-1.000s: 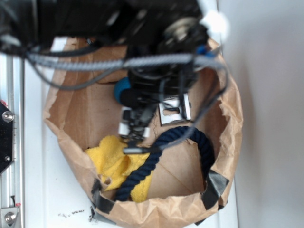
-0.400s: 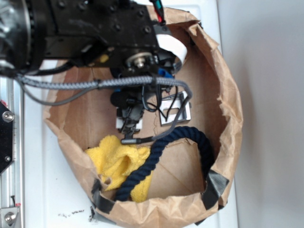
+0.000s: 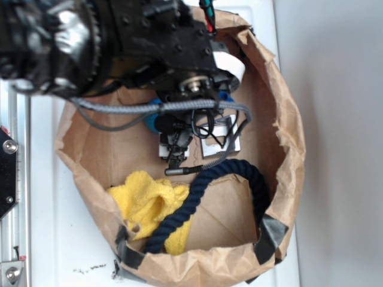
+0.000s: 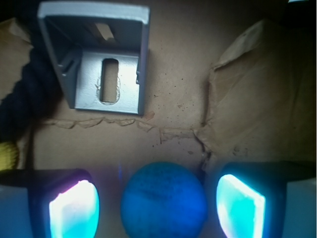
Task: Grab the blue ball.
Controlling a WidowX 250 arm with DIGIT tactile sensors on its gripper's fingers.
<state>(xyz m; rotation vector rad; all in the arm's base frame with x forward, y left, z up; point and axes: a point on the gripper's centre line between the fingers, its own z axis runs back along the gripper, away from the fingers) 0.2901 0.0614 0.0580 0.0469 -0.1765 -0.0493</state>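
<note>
Tool [image 4: 157,206] reaching down into the paper bag [image 3: 287,149] — spread wide, fingers flanking the blue ball [image 4: 163,200].

Black arm and gripper [image 3: 173,156] swung across the brown paper bag [image 3: 287,119] since a second ago: bulk then across the top, now upper left. Shifted slightly right in the last moments. Small teal-blue matte ball [image 3: 154,121], hidden a moment ago, showing again at the gripper's left side. In the wrist view, ball [image 4: 163,199] between open glowing fingers [image 4: 74,208].

Paper bag [image 3: 287,119] holds bracket [image 4: 99,59], rope [image 3: 179,215], yellow cloth [image 3: 143,200]
</note>
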